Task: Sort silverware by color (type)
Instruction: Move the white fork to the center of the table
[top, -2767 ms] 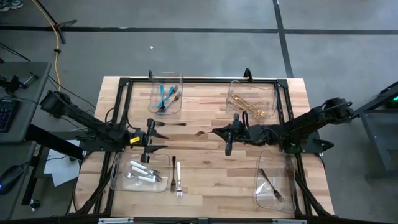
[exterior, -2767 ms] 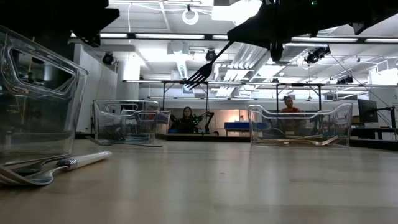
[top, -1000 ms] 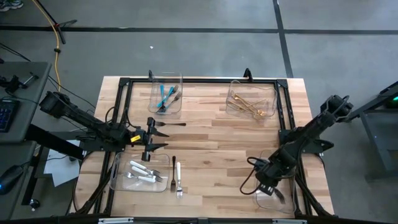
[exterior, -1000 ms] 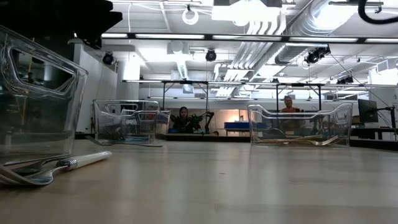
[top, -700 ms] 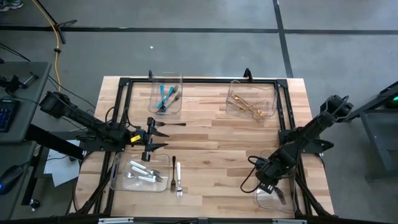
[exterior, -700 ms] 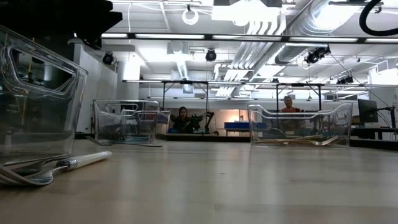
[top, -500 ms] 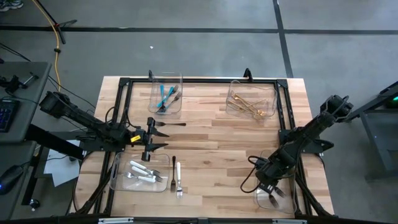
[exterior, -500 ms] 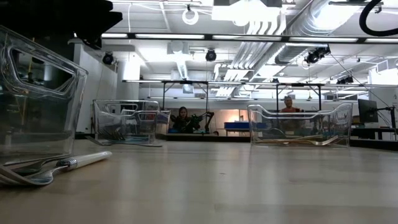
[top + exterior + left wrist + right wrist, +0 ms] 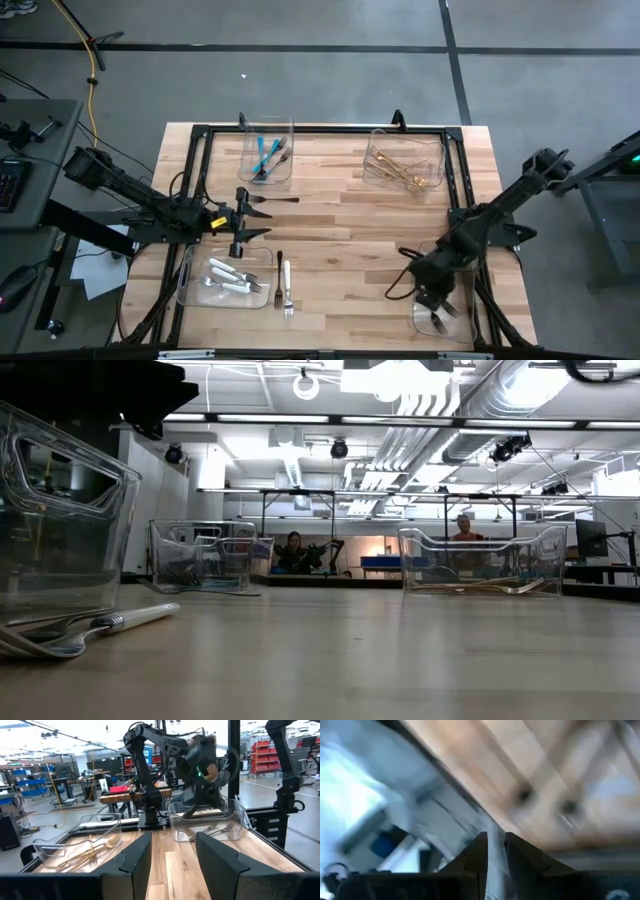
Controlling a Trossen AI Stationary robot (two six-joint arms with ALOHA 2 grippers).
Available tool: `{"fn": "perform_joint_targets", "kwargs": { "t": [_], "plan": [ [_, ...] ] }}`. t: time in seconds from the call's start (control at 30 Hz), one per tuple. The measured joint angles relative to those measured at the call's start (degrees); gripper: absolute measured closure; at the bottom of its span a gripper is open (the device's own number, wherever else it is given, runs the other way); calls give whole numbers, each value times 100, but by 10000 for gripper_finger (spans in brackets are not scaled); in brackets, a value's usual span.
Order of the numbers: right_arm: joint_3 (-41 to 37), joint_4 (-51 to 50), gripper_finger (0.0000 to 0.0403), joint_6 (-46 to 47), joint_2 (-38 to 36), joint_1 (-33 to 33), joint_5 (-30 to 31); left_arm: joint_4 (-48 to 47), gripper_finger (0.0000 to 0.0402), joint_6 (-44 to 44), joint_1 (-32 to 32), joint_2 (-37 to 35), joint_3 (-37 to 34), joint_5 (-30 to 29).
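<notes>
Dark steel forks (image 9: 441, 317) seen in clear bin (image 9: 462, 322), at 6 o'clock of slightly parted right gripper (image 9: 432, 298), empty.

A robotics lab: exposed ceiling ducts (image 9: 420, 435), rows of workbenches (image 9: 330, 495), red parts racks (image 9: 260, 755)

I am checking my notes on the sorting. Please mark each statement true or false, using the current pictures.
1. The gold cutlery lies in a clear bin at the far right of the table. True.
2. The teal forks lie loose on the table. False: they are in the far left bin.
3. The right gripper is above the near right bin. True.
4. The left gripper holds a fork. False: its fingers are open and empty.
5. A white-handled fork lies on the table beside the near left bin. True.
</notes>
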Motion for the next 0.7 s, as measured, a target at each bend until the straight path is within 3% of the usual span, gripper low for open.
{"fn": "perform_joint_targets", "kwargs": {
  "t": [0.1,0.17,0.47,0.57,0.7],
  "plan": [
    [2,925,339,-346,-269,1,1089,-34,255,0,0,1,0,0],
    [4,1565,339,-1098,-405,5,2003,-45,255,0,1,1,0,-4],
    [9,3544,339,-6182,-221,-146,6406,-36,255,-110,0,1,0,-72],
    [9,4072,339,-7217,45,-501,6994,-34,255,-146,0,2,0,-224],
    [9,5252,338,-8326,541,-1208,6772,-31,255,-146,0,2,0,-406]
  ]
}}
